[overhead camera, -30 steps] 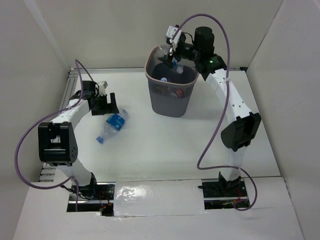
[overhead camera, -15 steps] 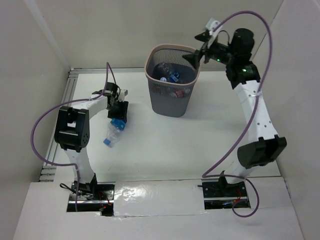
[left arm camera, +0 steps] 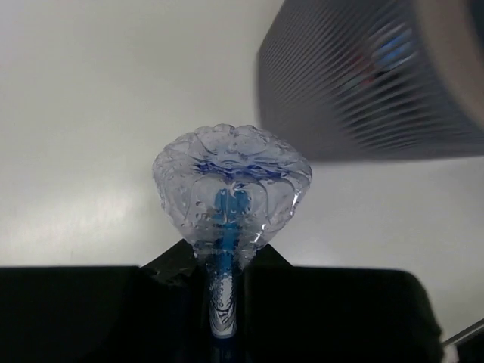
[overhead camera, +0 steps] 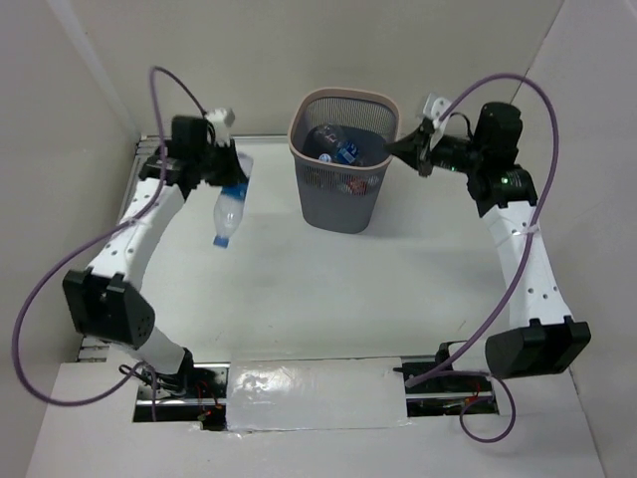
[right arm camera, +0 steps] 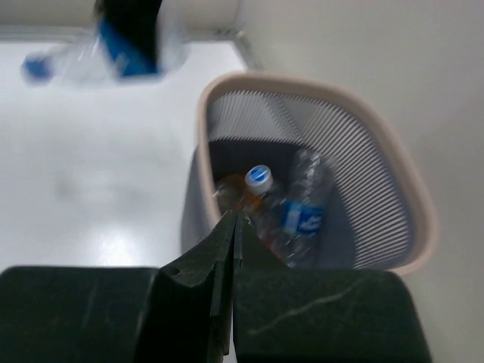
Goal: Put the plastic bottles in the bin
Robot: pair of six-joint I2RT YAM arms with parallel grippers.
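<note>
The left gripper (overhead camera: pixel 227 171) is pinching a clear, blue-labelled bottle (overhead camera: pixel 228 211) near its base end, jaws pressed onto the plastic. The bottle is hanging in the air and tilting down, cap end lowest, with its moulded base showing end-on in the left wrist view. It is sitting to the left of the bin (overhead camera: pixel 342 204), apart from it, with a gap of table showing between them.

The right gripper (right arm camera: pixel 231 223) is holding nothing, its fingers pressed together. It is hovering just beside the bin's right rim, at about rim height, pointing toward the opening. Several bottles (overhead camera: pixel 333 142) are lying inside the bin, among them a blue-capped one and a blue-labelled one.

The bin is standing on a white table (overhead camera: pixel 328 289) toward the back. Pale beige walls (overhead camera: pixel 60 119) are closing in the left, back and right sides. A shiny strip of film (overhead camera: pixel 309 393) is lying along the near edge between the arm bases.

The left gripper is working close to the back-left corner. A broad stretch of table is lying between the bin and the bases.
</note>
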